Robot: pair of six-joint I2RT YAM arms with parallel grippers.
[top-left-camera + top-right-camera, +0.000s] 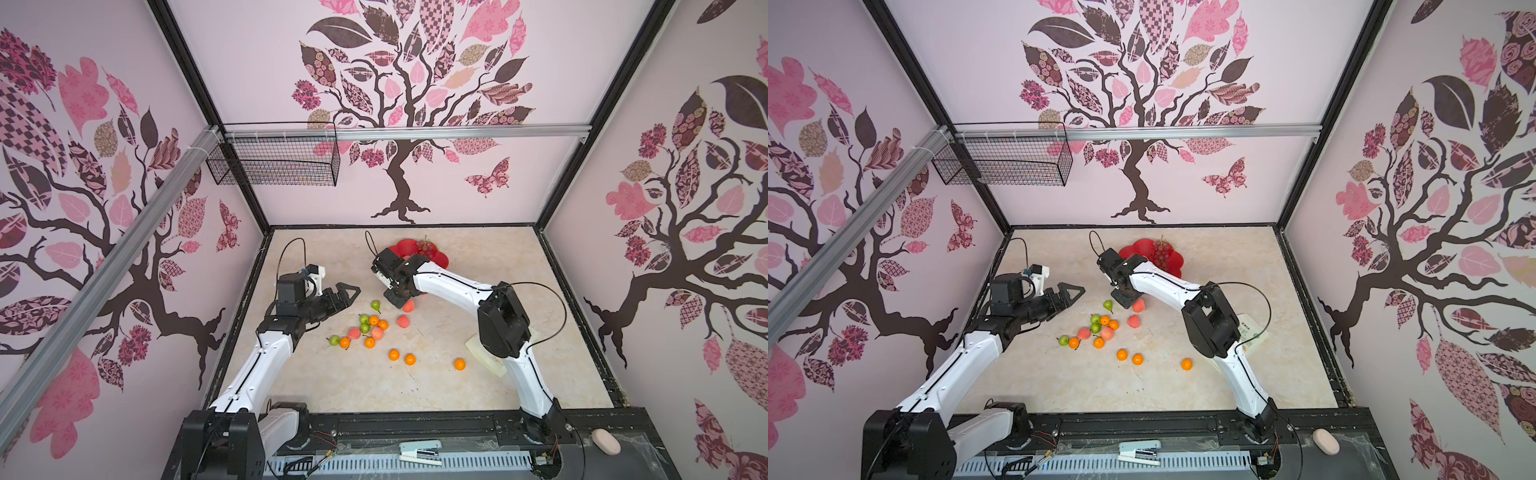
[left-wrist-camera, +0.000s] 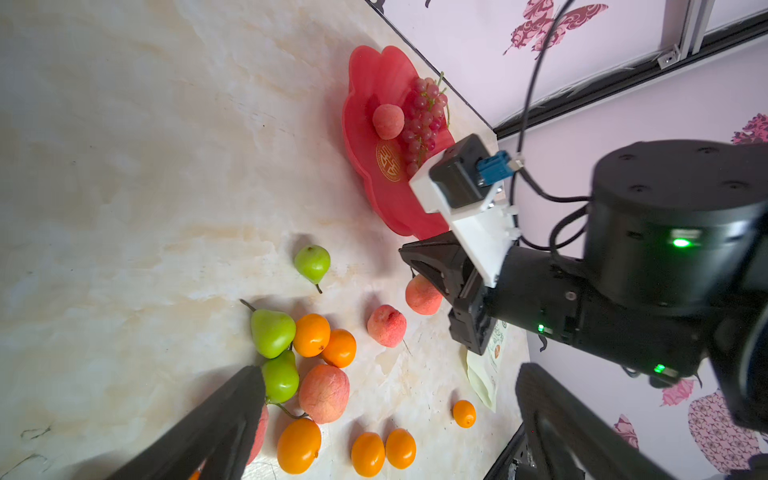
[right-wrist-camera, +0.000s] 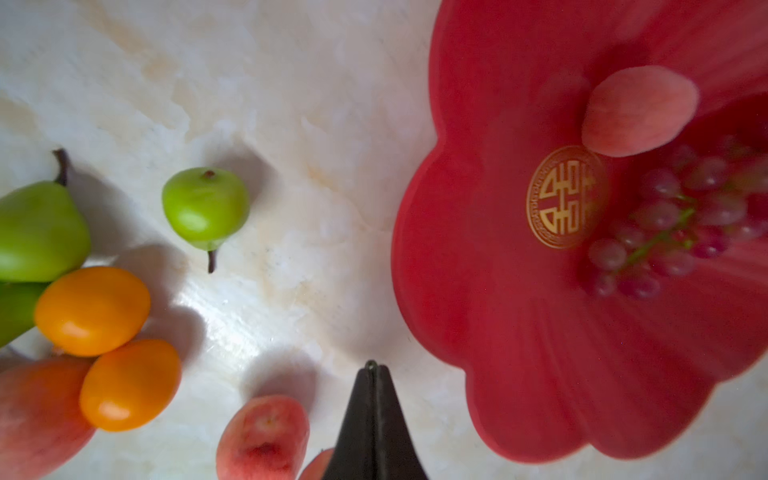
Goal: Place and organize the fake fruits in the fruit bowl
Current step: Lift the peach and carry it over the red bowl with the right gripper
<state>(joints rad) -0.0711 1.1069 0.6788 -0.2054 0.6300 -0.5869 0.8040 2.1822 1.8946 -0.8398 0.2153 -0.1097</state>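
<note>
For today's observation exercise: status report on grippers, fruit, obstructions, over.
Left gripper open, right gripper shut. Fruit bowl holds grape bunch, one peach; other fruits on table. Nothing blocking.

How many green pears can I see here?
4, all on the table: one pear alone, nearest the bowl; two side by side in the cluster; one at its left end. The right arm hides part of the bowl, so more could lie there.

In both top views the right arm (image 1: pixel 451 283) hides much of the fruit bowl (image 1: pixel 406 248) and pouch (image 1: pixel 475 347).
</note>
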